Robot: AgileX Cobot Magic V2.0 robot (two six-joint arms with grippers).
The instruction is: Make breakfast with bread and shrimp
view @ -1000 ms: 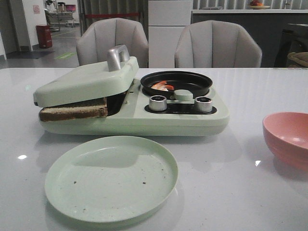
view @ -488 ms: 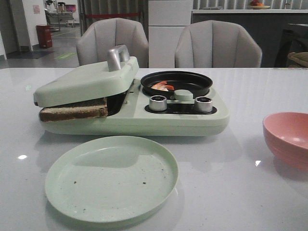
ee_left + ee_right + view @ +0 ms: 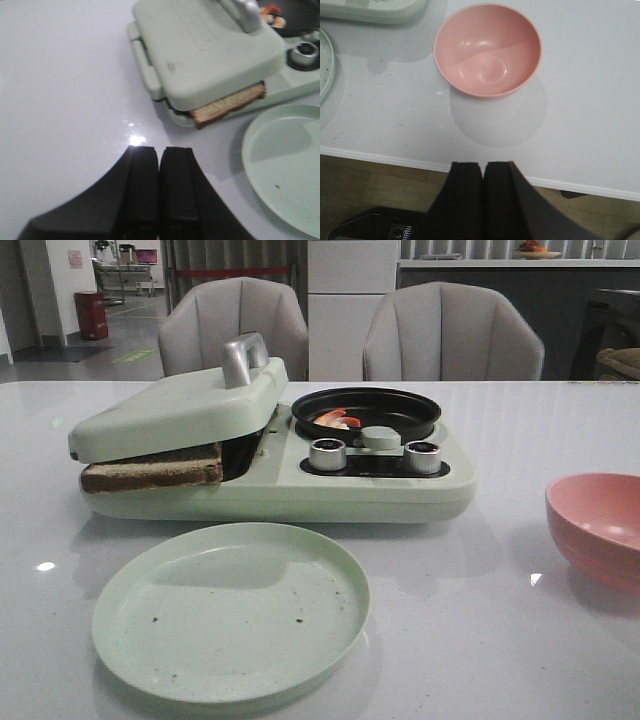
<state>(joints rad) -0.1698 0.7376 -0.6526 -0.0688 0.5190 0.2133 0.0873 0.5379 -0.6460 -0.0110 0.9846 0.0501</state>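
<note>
Dining area (table (image 3: 520, 640), padded chairs (image 3: 452, 332))

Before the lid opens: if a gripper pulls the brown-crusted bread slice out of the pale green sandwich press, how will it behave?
The brown-crusted bread slice is thin, so it probably bends and feels light. The pale green sandwich press lid rests on it, so pulling now might tear it. Its crust looks toasted, perhaps crumbly.

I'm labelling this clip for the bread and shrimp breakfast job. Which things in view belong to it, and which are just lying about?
Belongs to the job:
- bread, under the lid of the breakfast maker
- shrimp, in the black pan
- green plate, probably

Lying about:
- pink bowl
- two chairs
</note>
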